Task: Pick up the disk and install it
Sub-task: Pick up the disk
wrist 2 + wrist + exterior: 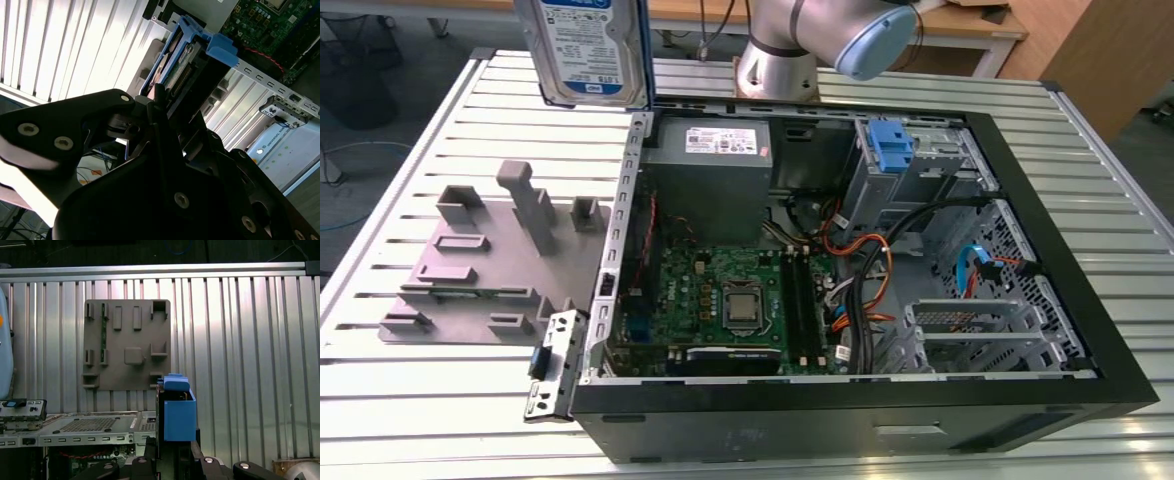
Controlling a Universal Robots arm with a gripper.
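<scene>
The disk (587, 50) hangs upright in the air just outside the computer case (1047, 230), off the far corner where the grey power-supply box (714, 150) sits, on the exterior view's left. It is a flat silver metal slab with a white-and-blue label facing the camera and a glossy blue plastic caddy along its edges. In the second wrist view the matte black gripper (172, 107) is clamped on the disk, its bolted fingers pressed to the two flat faces, with the connector edge and the caddy's tab sticking out beyond them. The pick-up step looks done, and the work stands at carrying the disk toward its place. Installing it would, I judge, call for turning the slab to match the bay and lining the caddy squarely with the sheet-metal drive cage inside the case, where a bare blue bracket (890, 150) already stands; hard plastic against thin rails leaves little room for tilt. Deeper inside the case lie the green motherboard (720, 290) and loose orange and blue cables. Outside the case, on the disk's side, a grey moulded fixture plate (480, 270) with upright pegs and pockets rests on the ribbed aluminium surface (427, 400).
</scene>
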